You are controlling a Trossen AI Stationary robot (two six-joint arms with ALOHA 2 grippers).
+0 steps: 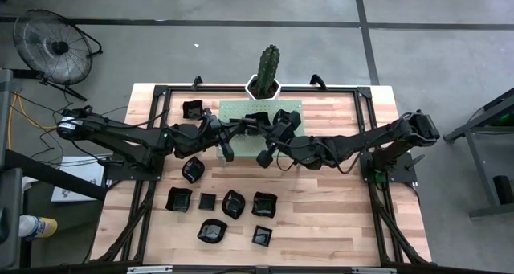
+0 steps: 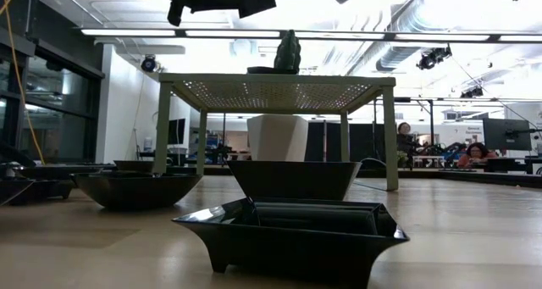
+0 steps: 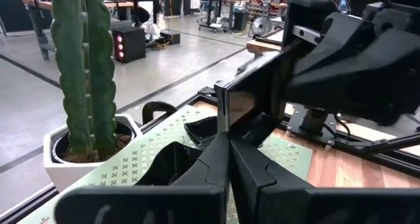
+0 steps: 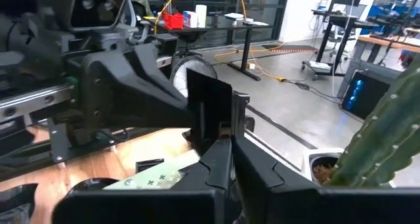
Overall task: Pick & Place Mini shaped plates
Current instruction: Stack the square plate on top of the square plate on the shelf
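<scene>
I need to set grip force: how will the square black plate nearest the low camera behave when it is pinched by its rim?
The square plate looks rigid, so it probably will not flex. Its glossy surface suggests that the fingers may slip. Its narrow base under a wide flared rim suggests it may tip if pushed at an edge.
</scene>
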